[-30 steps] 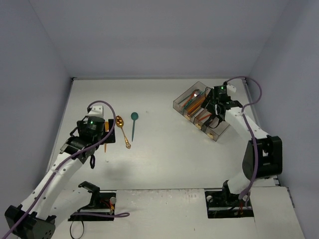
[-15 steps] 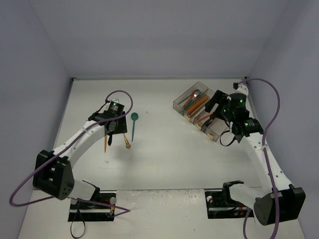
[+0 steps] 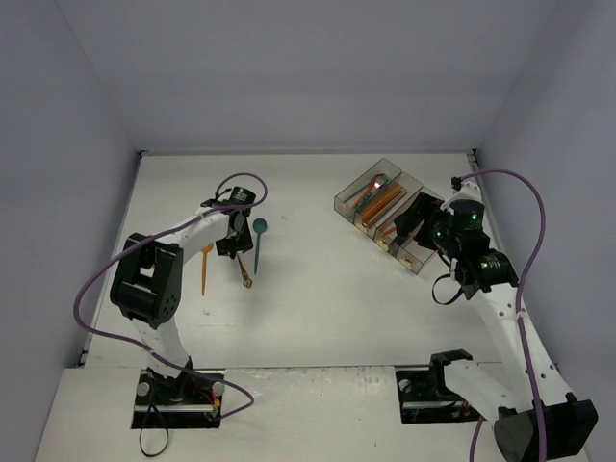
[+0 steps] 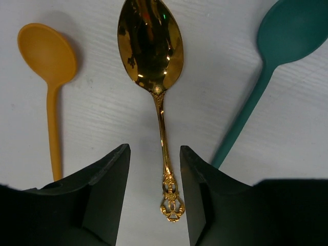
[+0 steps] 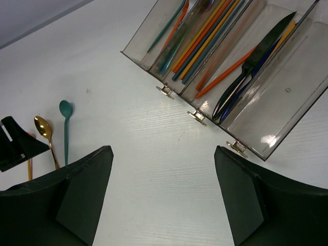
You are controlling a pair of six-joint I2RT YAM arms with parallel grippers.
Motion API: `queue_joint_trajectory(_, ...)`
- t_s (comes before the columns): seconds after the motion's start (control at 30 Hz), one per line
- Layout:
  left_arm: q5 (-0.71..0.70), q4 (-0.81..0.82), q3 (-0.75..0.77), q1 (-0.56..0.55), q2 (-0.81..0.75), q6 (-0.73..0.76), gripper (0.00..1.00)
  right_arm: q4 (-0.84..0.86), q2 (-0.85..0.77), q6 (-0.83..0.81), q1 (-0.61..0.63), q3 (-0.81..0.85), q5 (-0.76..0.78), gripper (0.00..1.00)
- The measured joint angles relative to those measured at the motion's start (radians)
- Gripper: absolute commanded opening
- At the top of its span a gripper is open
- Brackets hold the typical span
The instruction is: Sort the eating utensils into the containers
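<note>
Most utensils (image 5: 205,41) are laid in the bins (image 5: 289,97); 3 spoons (image 4: 48,51) are left on the counter (image 3: 337,308), the gold spoon (image 4: 150,43) straddled, ungripped, by the half-open left end effector (image 4: 154,154), the right end effector (image 5: 161,154) held wide, empty.

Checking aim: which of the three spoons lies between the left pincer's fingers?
The gold spoon: its handle runs inside the left pincer; orange spoon and teal spoon lie outside.

The gold spoon (image 4: 150,46) shone mirror-bright, its handle embossed like cast metal. The orange spoon (image 4: 48,51) and teal spoon (image 4: 289,31) looked matt, smooth plastic. The white surface (image 4: 102,113) appeared faintly grained. The containers (image 5: 287,110) were clear, smoky, glossy plastic; the left end effector (image 4: 154,154), matt black.
</note>
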Motion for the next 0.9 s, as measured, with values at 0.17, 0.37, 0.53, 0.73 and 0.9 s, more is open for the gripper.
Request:
queue_joint_trajectory(0.17, 0.012, 0.001, 0.016, 0.002, 0.062, -0.018, 0.33, -0.015, -0.028, -0.010, 0.000, -0.014, -0.009, 0.78)
queue_joint_trajectory(0.37, 0.025, 0.007, 0.034, 0.019, 0.094, -0.029, 0.18, -0.023, -0.034, -0.021, 0.000, -0.023, -0.022, 0.79)
queue_joint_trajectory(0.53, 0.023, 0.010, 0.039, 0.026, 0.102, -0.039, 0.00, -0.029, -0.034, -0.031, 0.000, -0.029, -0.030, 0.79)
queue_joint_trajectory(0.73, 0.022, 0.009, 0.038, 0.026, 0.100, -0.034, 0.00, -0.030, -0.027, -0.055, 0.000, -0.026, -0.064, 0.79)
queue_joint_trajectory(0.9, 0.031, -0.005, 0.025, 0.021, 0.052, 0.000, 0.00, -0.033, 0.008, -0.079, 0.001, 0.005, -0.136, 0.79)
